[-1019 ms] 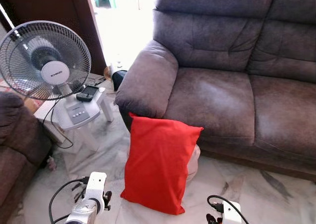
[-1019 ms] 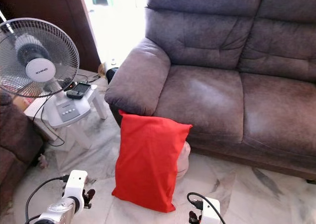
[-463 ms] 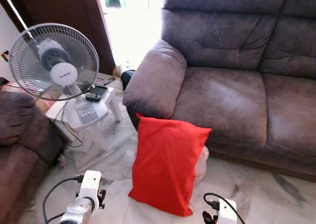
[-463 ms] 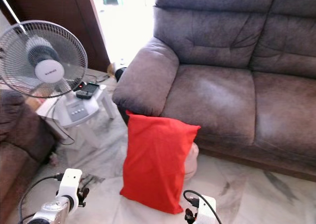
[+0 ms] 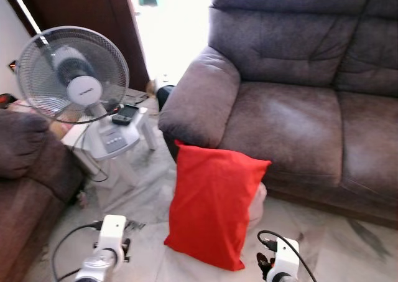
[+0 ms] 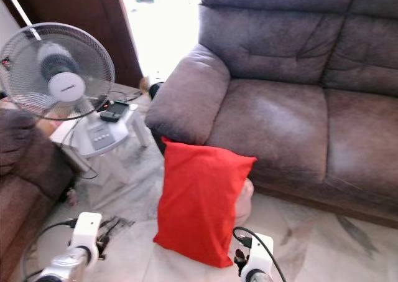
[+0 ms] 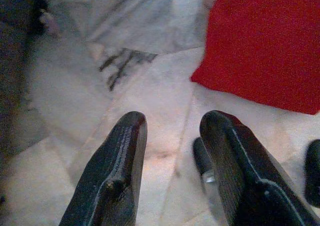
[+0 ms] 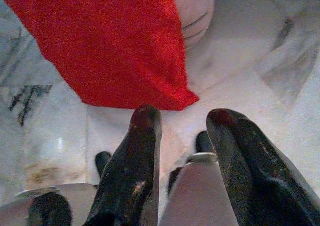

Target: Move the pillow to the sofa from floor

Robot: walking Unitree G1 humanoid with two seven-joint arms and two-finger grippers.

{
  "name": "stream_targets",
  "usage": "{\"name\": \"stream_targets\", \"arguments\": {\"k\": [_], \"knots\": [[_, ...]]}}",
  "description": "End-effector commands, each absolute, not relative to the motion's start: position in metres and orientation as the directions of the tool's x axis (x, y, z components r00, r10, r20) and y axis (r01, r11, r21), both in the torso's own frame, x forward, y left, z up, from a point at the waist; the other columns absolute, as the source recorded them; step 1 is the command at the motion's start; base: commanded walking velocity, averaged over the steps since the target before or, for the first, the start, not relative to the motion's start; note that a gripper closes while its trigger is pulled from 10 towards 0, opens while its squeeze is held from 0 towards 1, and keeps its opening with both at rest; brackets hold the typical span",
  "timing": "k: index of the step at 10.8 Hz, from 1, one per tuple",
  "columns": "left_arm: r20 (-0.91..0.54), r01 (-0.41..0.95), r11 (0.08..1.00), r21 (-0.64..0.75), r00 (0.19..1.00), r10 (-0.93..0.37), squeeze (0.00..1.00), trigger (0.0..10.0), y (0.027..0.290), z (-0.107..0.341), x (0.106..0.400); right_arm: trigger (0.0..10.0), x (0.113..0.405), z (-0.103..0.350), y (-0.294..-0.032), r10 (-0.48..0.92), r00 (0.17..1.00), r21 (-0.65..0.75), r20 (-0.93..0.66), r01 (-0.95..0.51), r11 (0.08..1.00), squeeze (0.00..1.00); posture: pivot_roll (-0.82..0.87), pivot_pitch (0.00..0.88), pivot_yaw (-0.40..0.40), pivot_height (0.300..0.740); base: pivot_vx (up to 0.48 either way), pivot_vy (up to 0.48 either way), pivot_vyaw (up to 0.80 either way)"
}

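The two long black fingers of the left gripper [image 7: 170, 131] are held apart over the pale marble floor [image 7: 100, 86], with nothing between them, and a corner of the bright red rectangular fabric pillow [image 7: 265, 41] is seen ahead of them at about two o'clock in the left wrist view. The fingers of the right gripper [image 8: 185, 131] are likewise spread and empty, and the lower edge of the red pillow lies just beyond their tips, not touched by them. In the head views both silver arms are seen low in the frame, the left one at about seven o'clock and the right one at about five o'clock, with the pillow between and beyond them. The pillow is stood on end on the floor, tilted slightly, its upper edge leaned against the front of the grey-brown upholstered sofa [image 5: 298, 108] just below the rounded left armrest [image 5: 199, 95]. A pale rounded object [image 5: 256, 202] is partly hidden behind the pillow's right side; what it is cannot be told. At about ten o'clock a white table fan with a round wire guard [image 5: 73, 75] is placed on a small white stool [image 5: 115, 142], with a dark handset [image 5: 125, 114] beside its base. A second brown seat [image 5: 25, 170] is seen at nine o'clock, and a dark wooden door [image 5: 81, 14] at eleven o'clock.
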State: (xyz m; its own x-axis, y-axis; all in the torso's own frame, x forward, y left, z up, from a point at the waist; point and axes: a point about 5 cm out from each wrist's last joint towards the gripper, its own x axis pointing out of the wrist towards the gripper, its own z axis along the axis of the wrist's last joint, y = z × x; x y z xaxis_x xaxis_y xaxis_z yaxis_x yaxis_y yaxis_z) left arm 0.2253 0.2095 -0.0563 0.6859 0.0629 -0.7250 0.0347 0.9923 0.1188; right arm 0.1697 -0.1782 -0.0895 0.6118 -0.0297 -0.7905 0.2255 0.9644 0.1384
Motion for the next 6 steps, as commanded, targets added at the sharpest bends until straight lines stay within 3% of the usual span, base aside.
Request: {"name": "stream_targets", "arguments": {"k": [1, 2, 6], "knots": [[-0.748, 0.033, 0.992, 0.126, 0.660, 0.073, 0.00, 10.0, 0.212, -0.062, 0.215, 10.0, 0.164, -0.092, -0.182, -0.046, 0.603, 0.126, -0.796, 0.239, 0.963, 0.00, -0.07, 0.066, 0.045, 0.740, 0.000, -0.255, 0.00], [-0.753, 0.027, 0.994, 0.105, 0.655, 0.061, 0.00, 10.0, 0.203, -0.068, 0.207, 10.0, 0.154, -0.093, -0.193, -0.060, 0.601, 0.093, -0.797, 0.221, 0.971, 0.00, -0.06, 0.078, -0.008, 0.740, 0.000, -0.296, 0.80], [-0.753, -0.025, 0.999, 0.047, 0.656, 0.052, 0.00, 10.0, 0.183, -0.077, 0.195, 10.0, 0.146, -0.093, -0.215, -0.065, 0.582, 0.048, -0.810, 0.176, 0.983, 0.00, -0.03, 0.110, -0.085, 0.740, 0.000, -0.303, 0.00]]}}
